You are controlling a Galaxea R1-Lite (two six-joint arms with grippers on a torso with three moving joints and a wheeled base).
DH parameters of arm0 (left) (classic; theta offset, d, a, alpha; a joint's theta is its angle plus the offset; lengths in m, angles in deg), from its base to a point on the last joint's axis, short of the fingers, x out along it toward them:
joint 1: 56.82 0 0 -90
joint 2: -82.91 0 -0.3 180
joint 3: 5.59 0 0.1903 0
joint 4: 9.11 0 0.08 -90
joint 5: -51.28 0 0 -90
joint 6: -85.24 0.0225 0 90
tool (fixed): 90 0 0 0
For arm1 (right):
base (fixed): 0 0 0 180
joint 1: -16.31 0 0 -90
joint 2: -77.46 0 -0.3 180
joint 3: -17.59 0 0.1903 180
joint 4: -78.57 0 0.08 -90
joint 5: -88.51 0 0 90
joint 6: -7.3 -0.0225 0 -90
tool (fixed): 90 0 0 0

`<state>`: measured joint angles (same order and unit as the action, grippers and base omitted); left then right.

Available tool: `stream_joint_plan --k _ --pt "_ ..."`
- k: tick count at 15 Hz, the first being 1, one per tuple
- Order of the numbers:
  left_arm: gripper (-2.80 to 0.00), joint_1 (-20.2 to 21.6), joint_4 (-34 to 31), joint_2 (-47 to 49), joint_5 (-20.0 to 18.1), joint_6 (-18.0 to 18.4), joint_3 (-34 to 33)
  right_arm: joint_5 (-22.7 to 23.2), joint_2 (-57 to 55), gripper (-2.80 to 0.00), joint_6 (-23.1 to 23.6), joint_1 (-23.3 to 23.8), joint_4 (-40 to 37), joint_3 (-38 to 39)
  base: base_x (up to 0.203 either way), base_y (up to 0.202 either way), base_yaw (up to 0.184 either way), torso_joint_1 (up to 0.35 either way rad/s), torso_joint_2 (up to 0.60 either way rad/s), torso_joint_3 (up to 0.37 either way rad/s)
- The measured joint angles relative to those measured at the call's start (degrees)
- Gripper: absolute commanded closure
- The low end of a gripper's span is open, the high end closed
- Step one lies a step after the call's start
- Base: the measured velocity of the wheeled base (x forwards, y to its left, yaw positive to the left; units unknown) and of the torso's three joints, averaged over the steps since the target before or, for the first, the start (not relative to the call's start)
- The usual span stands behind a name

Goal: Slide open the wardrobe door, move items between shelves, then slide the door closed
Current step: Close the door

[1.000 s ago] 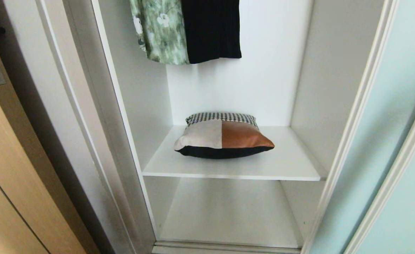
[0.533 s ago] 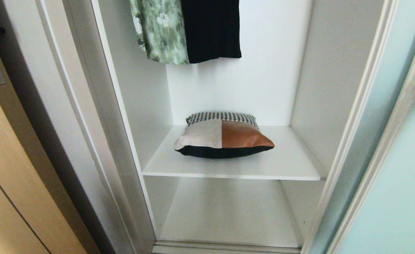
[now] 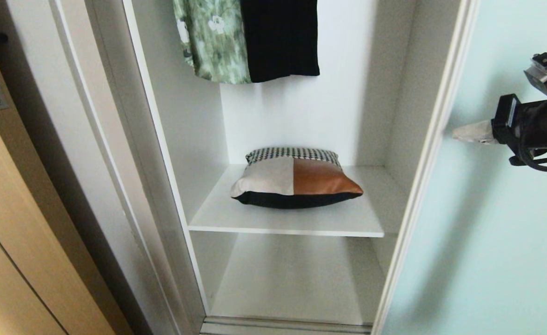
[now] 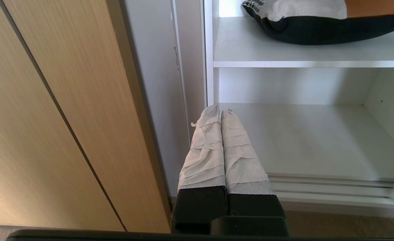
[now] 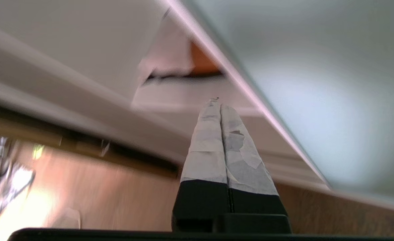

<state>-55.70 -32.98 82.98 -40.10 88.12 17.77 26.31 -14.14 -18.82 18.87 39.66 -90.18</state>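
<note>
Closing step, judged: right gripper, fingers pressed together and empty, is reaching across the sliding wardrobe door, partly covering the opening; cushion is lying on upper shelf; next: pushing door leftward

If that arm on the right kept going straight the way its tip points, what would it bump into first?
Probably the silver frame edge of the sliding wardrobe door: the right end effector, shut, points sideways at it from in front of the glass. Depth is unclear; it might pass in front.

A home bedroom: a built-in white wardrobe with hanging clothes, a cushion on a shelf, and a frosted sliding door.
</note>
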Motion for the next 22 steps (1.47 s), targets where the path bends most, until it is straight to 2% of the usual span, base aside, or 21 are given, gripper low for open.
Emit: stream_joint_plan --k 2,4,6,8,12,17,20,22 --pt "0.0 0.0 0.0 0.0 0.0 0.0 0.0 -1.2 5.0 0.0 0.0 -4.5 0.2 4.7 0.0 0.0 0.0 0.0 0.0 0.0" --pt "0.0 0.0 0.0 0.0 0.0 0.0 0.0 -1.5 10.1 0.0 0.2 -6.6 0.1 8.4 0.0 0.0 0.0 0.0 0.0 0.0" --pt "0.0 0.0 0.0 0.0 0.0 0.0 0.0 -2.0 14.5 0.0 0.3 -6.8 0.1 10.9 0.0 0.0 0.0 0.0 0.0 0.0" --pt "0.0 0.0 0.0 0.0 0.0 0.0 0.0 -3.0 16.0 0.0 0.3 -4.2 0.9 11.5 0.0 0.0 0.0 0.0 0.0 0.0" --pt "0.0 0.0 0.0 0.0 0.0 0.0 0.0 -3.5 13.1 0.0 -0.2 6.5 3.8 9.3 0.0 0.0 0.0 0.0 0.0 0.0" --pt "0.0 0.0 0.0 0.0 0.0 0.0 0.0 -3.3 12.6 0.0 -1.1 26.0 7.6 7.9 0.0 0.0 0.0 0.0 0.0 0.0" --pt "0.0 0.0 0.0 0.0 0.0 0.0 0.0 -3.4 13.0 0.0 -1.3 37.8 15.1 8.2 0.0 0.0 0.0 0.0 0.0 0.0" --pt "0.0 0.0 0.0 0.0 0.0 0.0 0.0 -3.4 11.6 0.0 -1.4 42.0 22.3 8.2 0.0 0.0 0.0 0.0 0.0 0.0"
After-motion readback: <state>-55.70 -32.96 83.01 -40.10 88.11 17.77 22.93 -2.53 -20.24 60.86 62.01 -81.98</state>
